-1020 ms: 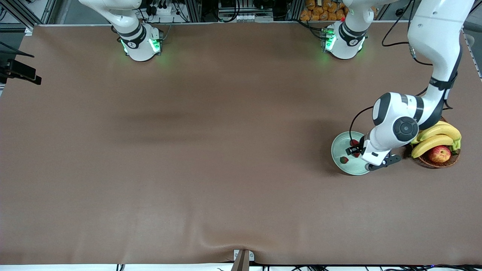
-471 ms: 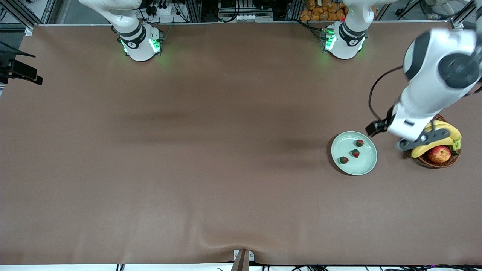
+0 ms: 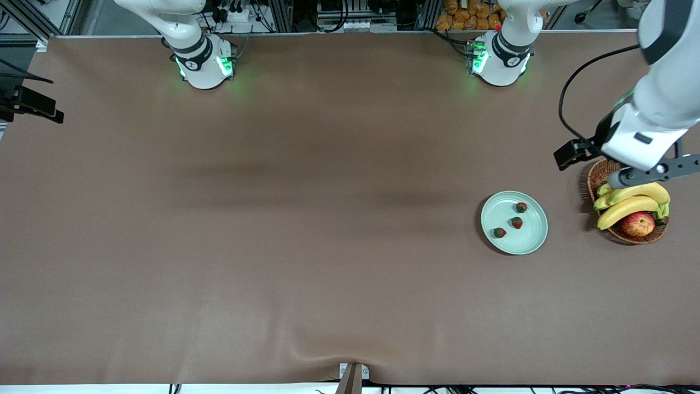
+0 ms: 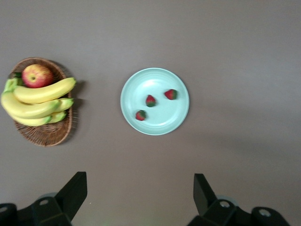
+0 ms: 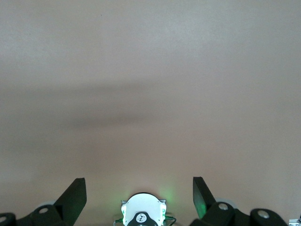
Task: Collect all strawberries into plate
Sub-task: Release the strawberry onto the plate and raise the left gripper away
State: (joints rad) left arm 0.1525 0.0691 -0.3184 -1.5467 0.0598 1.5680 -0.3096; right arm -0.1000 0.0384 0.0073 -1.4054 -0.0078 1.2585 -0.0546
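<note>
The pale mint plate (image 3: 529, 239) lies toward the left arm's end of the table. Three strawberries rest on it: one (image 3: 521, 207), one (image 3: 516, 222) and one (image 3: 499, 232). The left wrist view shows the same plate (image 4: 160, 126) and its strawberries (image 4: 150, 100) from high up. My left gripper (image 3: 653, 171) hangs high above the table by the basket, open and empty, its fingers wide apart (image 4: 140, 188). My right gripper (image 5: 140, 188) is open and empty over bare table near its own base; the front view shows its fingers at the far left edge.
A brown wicker basket (image 3: 594, 180) beside the plate holds bananas (image 3: 629, 203) and a red-yellow apple (image 3: 637, 223). In the left wrist view the basket (image 4: 44, 137) lies beside the plate. The right arm's base (image 5: 143, 216) glows green. The brown table cover wrinkles at the front edge.
My left gripper opened over the plate, left a strawberry there, then rose and swung away toward the basket. The right arm has not moved.
</note>
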